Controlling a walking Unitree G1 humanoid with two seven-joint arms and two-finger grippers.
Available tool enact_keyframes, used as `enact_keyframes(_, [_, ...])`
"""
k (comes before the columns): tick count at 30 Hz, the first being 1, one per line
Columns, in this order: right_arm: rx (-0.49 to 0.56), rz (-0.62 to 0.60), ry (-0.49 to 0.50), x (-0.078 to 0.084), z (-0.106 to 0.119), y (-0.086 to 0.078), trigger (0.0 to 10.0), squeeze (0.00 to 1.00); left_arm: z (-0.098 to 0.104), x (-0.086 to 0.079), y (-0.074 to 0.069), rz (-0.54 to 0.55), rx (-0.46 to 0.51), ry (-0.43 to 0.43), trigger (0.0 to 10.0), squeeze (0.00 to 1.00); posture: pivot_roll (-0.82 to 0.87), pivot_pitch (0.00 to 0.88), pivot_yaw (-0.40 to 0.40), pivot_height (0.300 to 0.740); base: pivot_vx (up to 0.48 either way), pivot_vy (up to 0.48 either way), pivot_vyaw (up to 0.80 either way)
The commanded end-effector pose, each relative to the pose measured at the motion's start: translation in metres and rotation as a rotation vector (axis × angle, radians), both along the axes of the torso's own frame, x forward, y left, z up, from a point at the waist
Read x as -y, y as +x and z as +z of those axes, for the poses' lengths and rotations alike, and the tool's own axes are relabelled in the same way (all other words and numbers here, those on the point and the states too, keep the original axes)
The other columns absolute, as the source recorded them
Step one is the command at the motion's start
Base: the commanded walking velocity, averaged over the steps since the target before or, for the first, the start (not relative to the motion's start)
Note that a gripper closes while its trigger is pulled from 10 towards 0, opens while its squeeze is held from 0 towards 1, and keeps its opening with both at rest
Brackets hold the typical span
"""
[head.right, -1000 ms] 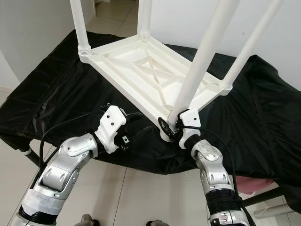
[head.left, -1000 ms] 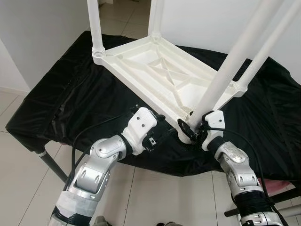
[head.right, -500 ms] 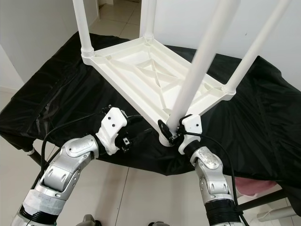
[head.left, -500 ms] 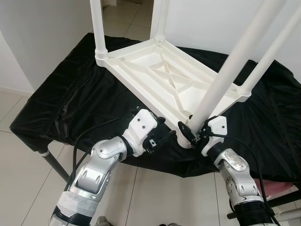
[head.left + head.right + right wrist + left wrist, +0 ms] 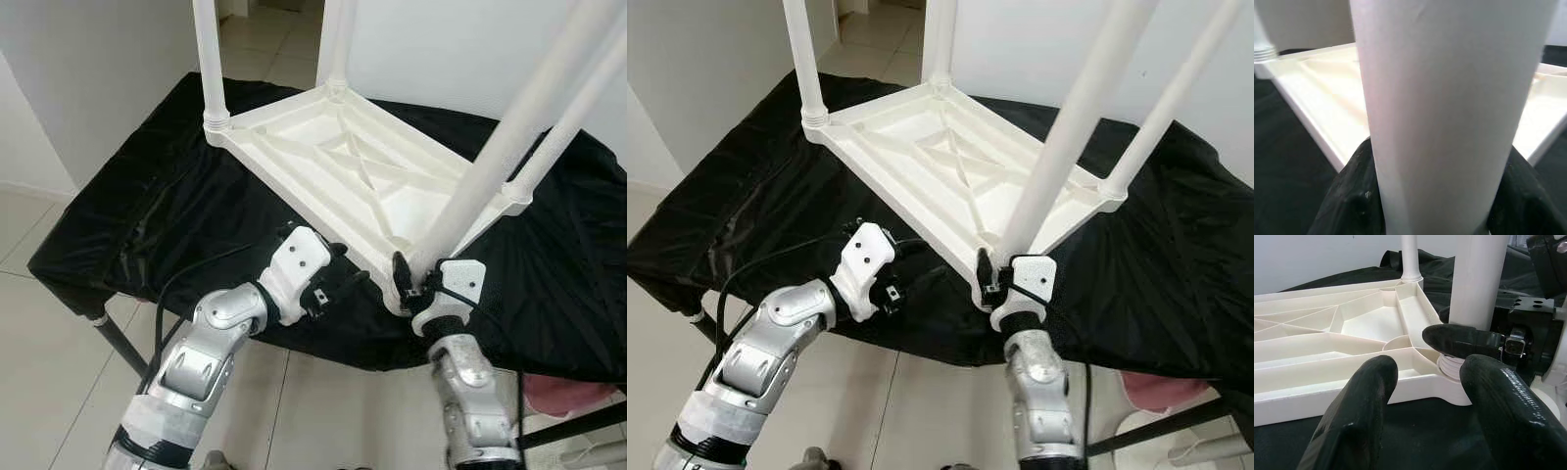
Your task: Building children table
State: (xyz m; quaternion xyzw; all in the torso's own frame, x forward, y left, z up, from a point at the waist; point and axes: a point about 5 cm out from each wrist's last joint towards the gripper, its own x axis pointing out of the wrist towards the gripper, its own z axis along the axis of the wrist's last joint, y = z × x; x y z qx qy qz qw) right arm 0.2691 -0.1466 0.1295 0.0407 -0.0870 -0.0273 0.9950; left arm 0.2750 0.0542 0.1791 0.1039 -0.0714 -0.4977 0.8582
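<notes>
A white plastic children's table [image 5: 353, 171] lies upside down on a black-draped surface, its legs pointing up. My right gripper [image 5: 405, 281] is shut on the base of the nearest leg [image 5: 500, 147], just above its corner socket. In the right wrist view that leg [image 5: 1449, 107] stands between the black fingers [image 5: 1352, 191]. My left gripper [image 5: 343, 284] is open and low at the near edge, a short way left of that corner. In the left wrist view its fingers [image 5: 1359, 416] frame the corner socket [image 5: 1452, 367] without touching it.
The black cloth [image 5: 118, 215] hangs over the work table's edges, and a metal leg [image 5: 122, 343] shows below at the left. Tiled floor lies in front. A pink object [image 5: 558, 397] sits at the lower right. The other three legs, such as the far-left one [image 5: 209, 59], rise out of frame.
The view has shifted a little. My right forearm has swung in under the corner and its wrist has turned around the leg. The left gripper stays open in the same spot.
</notes>
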Motion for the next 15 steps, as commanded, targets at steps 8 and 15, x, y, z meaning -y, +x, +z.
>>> enact_keyframes(8, [-0.042,0.001,0.051,-0.009,-0.007,-0.002,10.0,0.00,0.001,0.002,-0.002,-0.017,0.004,0.006,10.0,0.00,-0.03,0.093,-0.027,0.740,0.000,0.000,0.00])
enact_keyframes(15, [-0.005,-0.007,0.018,0.001,0.002,0.002,10.0,1.00,0.001,-0.001,0.001,-0.008,0.008,0.007,10.0,0.00,-0.03,0.087,-0.023,0.740,0.000,0.000,0.00])
